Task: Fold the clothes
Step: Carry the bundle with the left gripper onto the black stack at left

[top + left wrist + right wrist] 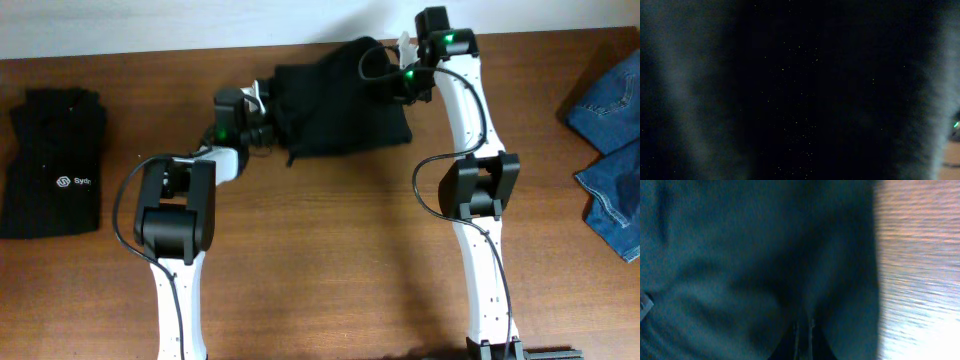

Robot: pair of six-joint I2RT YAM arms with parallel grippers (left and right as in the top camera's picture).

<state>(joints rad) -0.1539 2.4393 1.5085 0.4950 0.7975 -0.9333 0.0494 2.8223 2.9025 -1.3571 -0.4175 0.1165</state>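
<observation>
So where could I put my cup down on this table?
Widest bare tabletop lies at the front, between the left arm and right arm. Another patch sits between the right arm and the blue jeans. At the back middle, the left gripper and right gripper crowd the black trousers.

Overhead: bright and even, lit from above, sharp except at the blurred left gripper and black trousers, with soft shadows beside the arms (478,190) on the tabletop (330,260). Left wrist: almost black, grainy, too near the clothes (800,90), grey blur at both sides. Right wrist: dim, out of focus, smeared; pale glare on the tabletop at right.
</observation>
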